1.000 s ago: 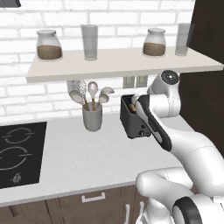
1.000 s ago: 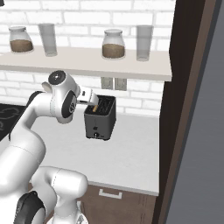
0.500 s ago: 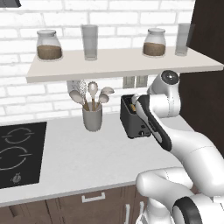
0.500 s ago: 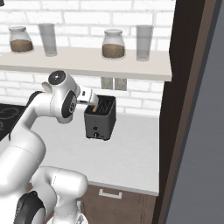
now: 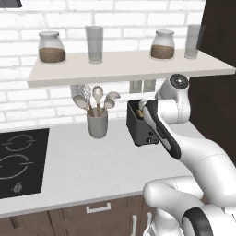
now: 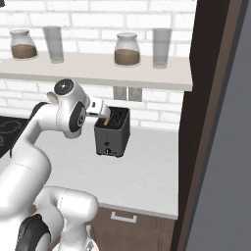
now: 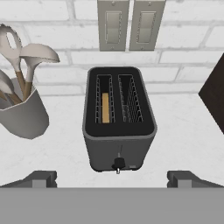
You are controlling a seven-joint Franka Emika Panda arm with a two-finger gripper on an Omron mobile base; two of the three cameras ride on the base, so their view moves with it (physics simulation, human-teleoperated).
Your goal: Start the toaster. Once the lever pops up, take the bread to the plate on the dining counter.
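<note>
The dark toaster stands on the grey worktop against the brick wall, also seen at toaster and toaster. The bread sits upright down in its left slot; the right slot is empty. A small round knob sits low on the toaster's front. My gripper hovers above and in front of the toaster, open wide, with one fingertip on each side of it and nothing between them. The plate and the dining counter are out of view.
A grey utensil cup with spoons stands left of the toaster. A black hob lies farther left. A shelf with jars and glasses hangs overhead. A tall dark cabinet side rises close on the right.
</note>
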